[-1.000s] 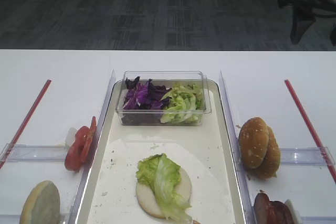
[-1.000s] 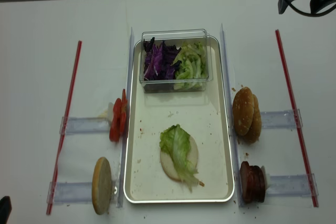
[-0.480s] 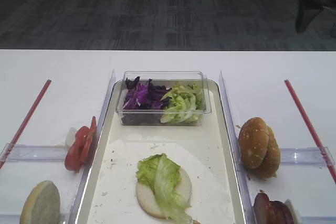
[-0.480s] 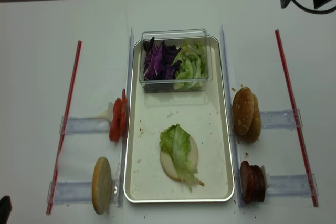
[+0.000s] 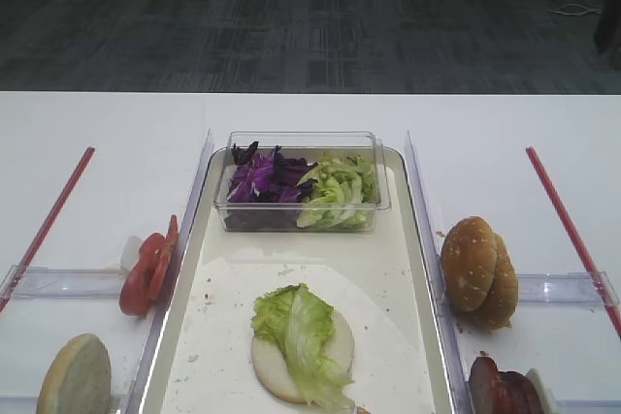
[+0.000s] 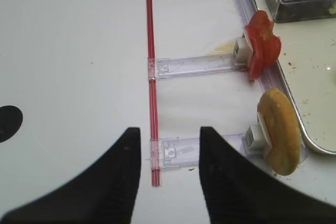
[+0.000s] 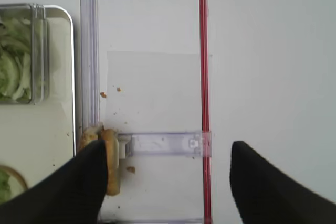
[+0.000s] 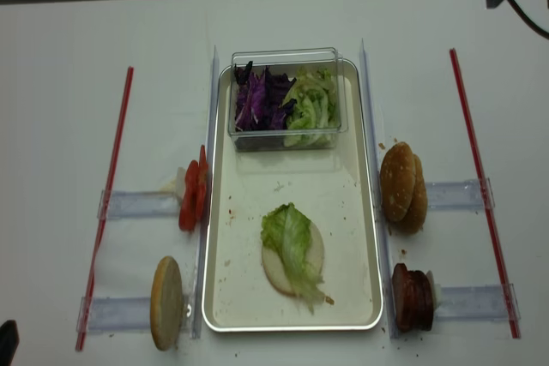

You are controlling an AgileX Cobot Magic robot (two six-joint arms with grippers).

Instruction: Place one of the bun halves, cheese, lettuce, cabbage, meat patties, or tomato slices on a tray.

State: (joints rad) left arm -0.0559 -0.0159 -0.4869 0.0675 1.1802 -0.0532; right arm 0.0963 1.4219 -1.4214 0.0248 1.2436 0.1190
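Parted jaws of the left gripper (image 6: 169, 174) hang over a red strip (image 6: 152, 87), tomato slices (image 6: 261, 50) and bun half (image 6: 280, 131) nearby.

you see a matt white tabletop (image 8: 60, 126), a tray (image 8: 294, 326) with a shiny metal rim and a dull cream floor, a clear glossy plastic tub (image 8: 285, 56), crinkled lettuce (image 8: 292, 242), glossy tomato slices (image 8: 192, 195), and sesame-speckled bun halves (image 8: 401, 186).
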